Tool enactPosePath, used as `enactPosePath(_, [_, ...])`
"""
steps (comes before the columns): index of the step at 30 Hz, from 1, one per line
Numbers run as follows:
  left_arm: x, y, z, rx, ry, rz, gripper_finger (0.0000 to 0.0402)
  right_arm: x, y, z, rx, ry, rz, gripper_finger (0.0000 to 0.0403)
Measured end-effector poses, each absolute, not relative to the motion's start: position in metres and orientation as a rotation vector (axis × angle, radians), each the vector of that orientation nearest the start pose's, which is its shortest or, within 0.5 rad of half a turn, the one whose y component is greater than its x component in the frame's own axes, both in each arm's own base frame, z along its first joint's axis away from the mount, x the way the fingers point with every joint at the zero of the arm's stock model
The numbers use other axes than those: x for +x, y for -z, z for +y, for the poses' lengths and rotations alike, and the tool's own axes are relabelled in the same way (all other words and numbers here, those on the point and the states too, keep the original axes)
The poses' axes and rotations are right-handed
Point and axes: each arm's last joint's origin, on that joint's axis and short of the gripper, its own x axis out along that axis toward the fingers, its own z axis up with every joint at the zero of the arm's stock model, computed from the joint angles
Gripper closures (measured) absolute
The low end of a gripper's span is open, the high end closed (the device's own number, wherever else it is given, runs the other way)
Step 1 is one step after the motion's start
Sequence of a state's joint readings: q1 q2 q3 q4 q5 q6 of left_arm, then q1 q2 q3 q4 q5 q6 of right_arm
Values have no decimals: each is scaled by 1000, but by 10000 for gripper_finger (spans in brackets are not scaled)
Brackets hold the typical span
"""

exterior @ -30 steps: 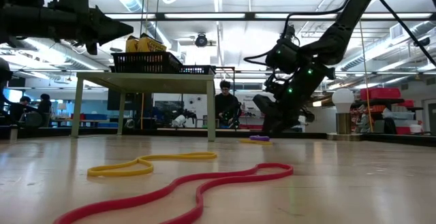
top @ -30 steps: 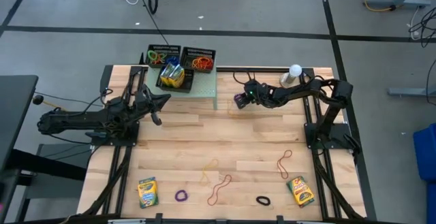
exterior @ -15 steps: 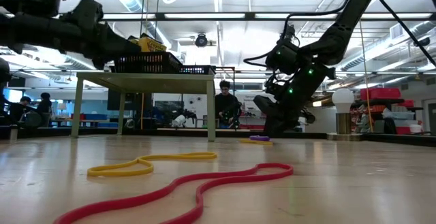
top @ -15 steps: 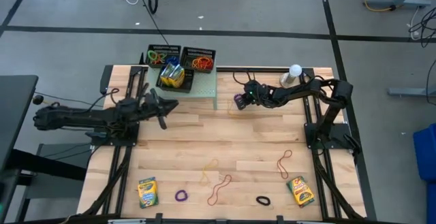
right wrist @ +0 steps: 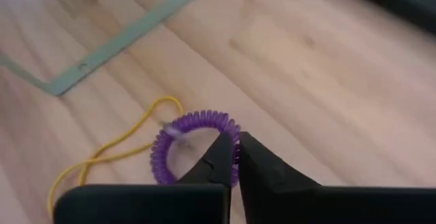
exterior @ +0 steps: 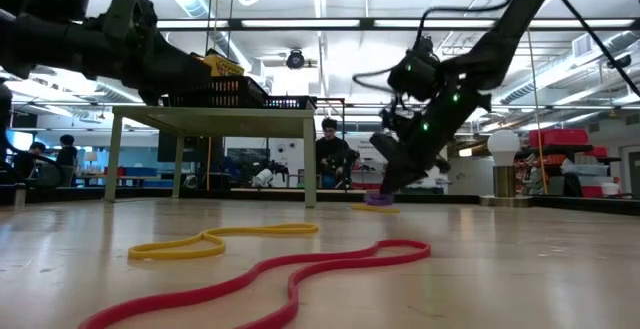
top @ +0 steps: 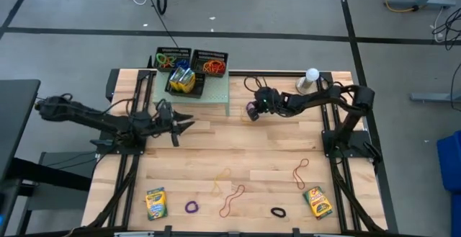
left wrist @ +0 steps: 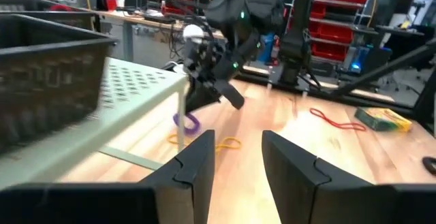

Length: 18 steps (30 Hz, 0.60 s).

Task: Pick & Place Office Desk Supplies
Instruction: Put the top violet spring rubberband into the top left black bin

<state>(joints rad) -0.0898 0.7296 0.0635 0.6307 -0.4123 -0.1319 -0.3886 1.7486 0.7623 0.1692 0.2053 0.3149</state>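
Three black mesh trays (top: 191,59) on a pale green stand (top: 216,93), white ball-topped stand (top: 310,77), wooden table (top: 259,150)

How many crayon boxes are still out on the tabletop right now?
2. One crayon box lies at the near left corner, the other crayon box at the near right. More may sit hidden in the mesh trays.

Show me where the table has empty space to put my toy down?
The widest bare wood lies mid-table, between the left tool, the right tool gripping a purple coiled band, and the front row. Crowded: that front row of loose rubber-band loops and yellow-and-green crayon boxes, plus the black mesh trays on the pale green stand.
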Motion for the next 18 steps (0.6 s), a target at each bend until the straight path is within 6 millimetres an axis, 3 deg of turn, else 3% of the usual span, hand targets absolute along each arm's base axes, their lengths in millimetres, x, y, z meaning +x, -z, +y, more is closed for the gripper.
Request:
enactPosePath(3, [153, -170, -11, -123, -324, 2, 272, 294, -136, -112, 276, 689, 711, 385])
enactPosePath(11, [166, -168, -20, -153, -339, -96, 269, 298, -197, -55, 37, 645, 507, 390])
enactPosePath(18, [184, -167, -23, -166, -342, -106, 222, 309, -230, -2, -138, 444, 296, 389])
